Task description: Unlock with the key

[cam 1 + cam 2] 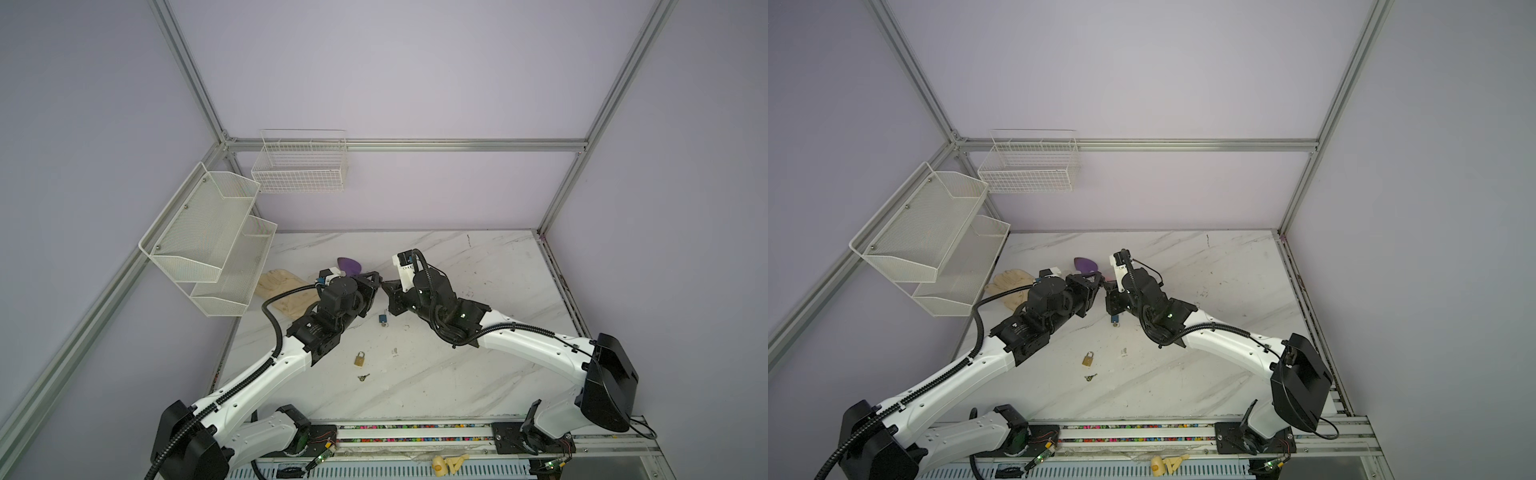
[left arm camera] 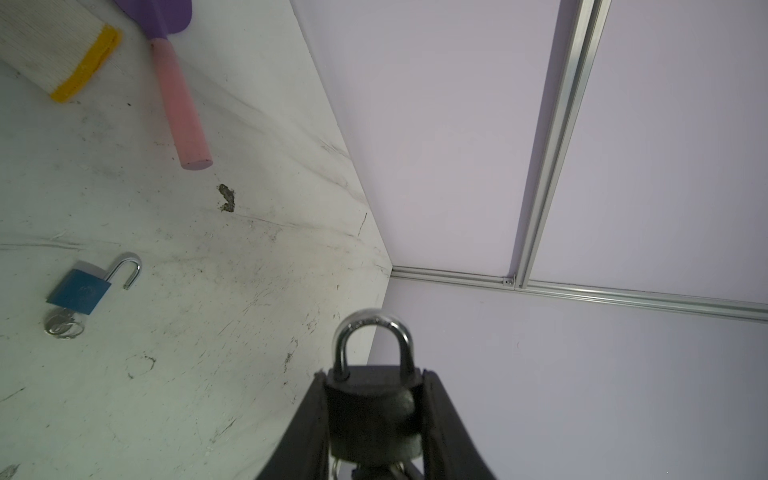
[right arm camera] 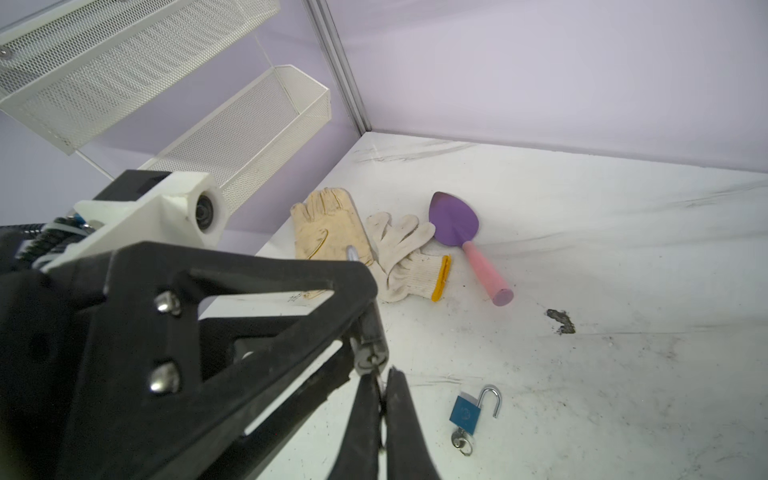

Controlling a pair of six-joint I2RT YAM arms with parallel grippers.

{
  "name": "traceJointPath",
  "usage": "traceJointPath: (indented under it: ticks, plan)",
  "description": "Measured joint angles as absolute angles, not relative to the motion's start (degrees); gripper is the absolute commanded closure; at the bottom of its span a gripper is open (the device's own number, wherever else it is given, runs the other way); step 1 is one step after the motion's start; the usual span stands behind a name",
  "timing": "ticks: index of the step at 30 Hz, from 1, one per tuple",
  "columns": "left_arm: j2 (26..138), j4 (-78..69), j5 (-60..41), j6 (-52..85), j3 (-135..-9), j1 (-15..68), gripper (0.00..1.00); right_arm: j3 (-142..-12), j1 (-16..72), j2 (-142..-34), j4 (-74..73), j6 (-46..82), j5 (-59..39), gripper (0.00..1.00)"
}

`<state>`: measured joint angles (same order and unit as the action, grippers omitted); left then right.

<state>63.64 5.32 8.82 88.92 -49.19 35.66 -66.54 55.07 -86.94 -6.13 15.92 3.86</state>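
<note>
A black padlock [image 2: 372, 411] with a closed silver shackle [image 2: 374, 328] is held above the table, and my left gripper [image 2: 374, 376] is shut on its body. In the right wrist view the lock's underside [image 3: 370, 353] faces my right gripper [image 3: 380, 376]. That gripper is shut on a thin key [image 3: 379, 381], whose tip sits at the keyhole. In both top views the left gripper [image 1: 376, 279] and the right gripper [image 1: 386, 286] meet tip to tip over the middle of the table, where the lock is too small to make out.
A blue padlock [image 1: 383, 319] lies open on the marble table with a key in it. A brass padlock [image 1: 360, 358] and a loose key [image 1: 363, 377] lie nearer the front. Gloves [image 3: 332, 226], a purple trowel [image 3: 455, 218], mesh shelves [image 1: 208, 245] and a wire basket [image 1: 301, 166] stand back left.
</note>
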Motion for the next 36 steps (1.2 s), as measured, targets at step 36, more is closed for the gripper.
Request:
traceJointPath:
  ticks: [36]
  plan:
    - [61.3, -1.9, 8.5, 80.2, -49.8, 36.0, 1.0, -63.7, 50.6, -82.8, -15.1, 44.8, -7.9, 1.0]
